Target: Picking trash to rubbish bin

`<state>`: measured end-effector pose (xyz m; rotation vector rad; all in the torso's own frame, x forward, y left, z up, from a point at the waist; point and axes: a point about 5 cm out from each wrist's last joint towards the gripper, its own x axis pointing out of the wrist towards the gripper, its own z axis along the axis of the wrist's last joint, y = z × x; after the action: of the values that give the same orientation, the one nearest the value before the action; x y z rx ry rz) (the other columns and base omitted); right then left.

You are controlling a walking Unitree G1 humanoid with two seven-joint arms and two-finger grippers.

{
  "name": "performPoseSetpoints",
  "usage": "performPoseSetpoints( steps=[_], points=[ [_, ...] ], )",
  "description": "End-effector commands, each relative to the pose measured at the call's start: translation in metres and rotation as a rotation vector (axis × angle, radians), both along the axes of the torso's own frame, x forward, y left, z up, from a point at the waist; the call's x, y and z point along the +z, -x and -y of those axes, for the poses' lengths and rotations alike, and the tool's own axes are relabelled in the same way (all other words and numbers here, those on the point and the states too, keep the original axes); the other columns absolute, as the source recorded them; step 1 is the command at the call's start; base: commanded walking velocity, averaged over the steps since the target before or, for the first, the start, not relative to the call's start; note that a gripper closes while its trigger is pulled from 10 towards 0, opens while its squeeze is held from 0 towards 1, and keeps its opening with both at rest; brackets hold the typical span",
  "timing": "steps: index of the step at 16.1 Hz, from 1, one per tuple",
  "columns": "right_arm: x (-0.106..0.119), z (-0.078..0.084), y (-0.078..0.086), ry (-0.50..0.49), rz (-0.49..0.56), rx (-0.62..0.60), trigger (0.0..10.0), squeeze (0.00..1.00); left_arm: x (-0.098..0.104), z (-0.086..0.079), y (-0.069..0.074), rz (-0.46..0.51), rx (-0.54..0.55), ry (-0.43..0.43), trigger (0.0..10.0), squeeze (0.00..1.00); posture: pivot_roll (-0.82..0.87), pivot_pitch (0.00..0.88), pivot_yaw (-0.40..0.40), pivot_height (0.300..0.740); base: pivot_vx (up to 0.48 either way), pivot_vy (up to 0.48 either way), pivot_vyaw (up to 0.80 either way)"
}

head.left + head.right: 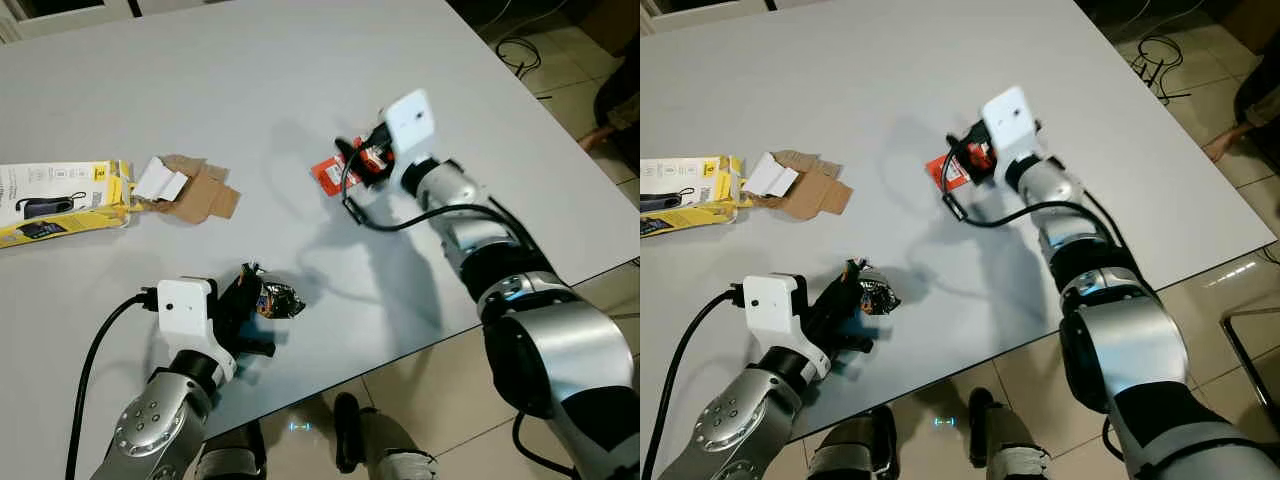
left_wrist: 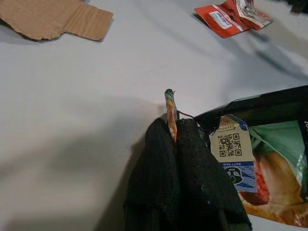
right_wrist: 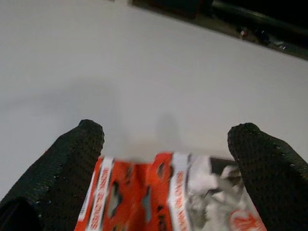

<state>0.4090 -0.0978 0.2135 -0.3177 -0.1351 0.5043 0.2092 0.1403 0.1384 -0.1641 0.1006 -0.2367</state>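
A crumpled dark snack wrapper [image 1: 278,299] lies near the front edge of the white table [image 1: 250,80]. My left gripper [image 1: 250,292] is shut on one edge of it, and in the left wrist view the two black fingers [image 2: 192,159] pinch the thin foil edge of the wrapper [image 2: 269,168]. A red and white wrapper [image 1: 327,176] lies flat toward the middle right. My right gripper [image 3: 168,129] is open and low over it, with one finger [image 3: 72,163] on each side of the red wrapper [image 3: 159,202].
A yellow box [image 1: 60,200] and torn brown cardboard [image 1: 205,195] with a white scrap [image 1: 160,180] lie at the left. The table's front edge [image 1: 400,352] is close to both arms. Cables [image 1: 520,50] and a person's foot [image 1: 598,132] are on the tiled floor to the right.
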Motion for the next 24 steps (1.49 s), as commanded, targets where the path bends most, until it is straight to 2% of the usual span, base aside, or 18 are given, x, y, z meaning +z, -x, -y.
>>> performPoseSetpoints(
  steps=[1, 6, 7, 8, 9, 19, 24],
  points=[
    [-0.005, -0.003, 0.000, 0.033, -0.030, 0.010, 10.0, 0.00, -0.010, -0.002, 0.004, -0.050, 0.015, -0.012, 4.1, 0.00, 0.13, 0.238, -0.062, 0.740, 0.000, 0.000, 0.00],
    [-0.035, 0.001, 0.006, 0.091, -0.153, 0.029, 10.0, 0.00, -0.011, -0.003, 0.006, -0.052, 0.016, -0.017, 4.1, 0.00, 0.14, 0.244, -0.058, 0.740, 0.000, 0.000, 0.00],
    [-0.039, 0.001, 0.008, 0.098, -0.164, 0.038, 7.2, 0.00, -0.010, -0.004, 0.006, -0.051, 0.017, -0.017, 4.1, 0.00, 0.14, 0.245, -0.058, 0.740, 0.000, 0.000, 0.00],
    [-0.042, 0.001, 0.009, 0.096, -0.174, 0.049, 2.0, 0.00, -0.010, -0.004, 0.006, -0.050, 0.017, -0.017, 4.1, 0.00, 0.14, 0.245, -0.058, 0.740, 0.000, 0.000, 0.00],
    [-0.046, -0.002, 0.011, 0.082, -0.196, 0.078, 0.0, 0.00, -0.011, -0.003, 0.007, -0.051, 0.016, -0.016, 4.0, 0.00, 0.14, 0.245, -0.056, 0.740, 0.000, 0.000, 0.00],
    [-0.051, -0.004, 0.016, 0.015, -0.228, 0.171, 0.0, 0.00, -0.011, -0.002, 0.006, -0.051, 0.009, -0.013, 3.9, 0.00, 0.13, 0.244, -0.053, 0.740, 0.000, 0.000, 0.00],
    [-0.055, -0.016, 0.025, -0.047, -0.287, 0.359, 0.0, 0.00, -0.011, -0.002, 0.006, -0.051, 0.011, -0.011, 4.0, 0.00, 0.13, 0.246, -0.058, 0.740, 0.000, 0.000, 0.00]
  ],
)
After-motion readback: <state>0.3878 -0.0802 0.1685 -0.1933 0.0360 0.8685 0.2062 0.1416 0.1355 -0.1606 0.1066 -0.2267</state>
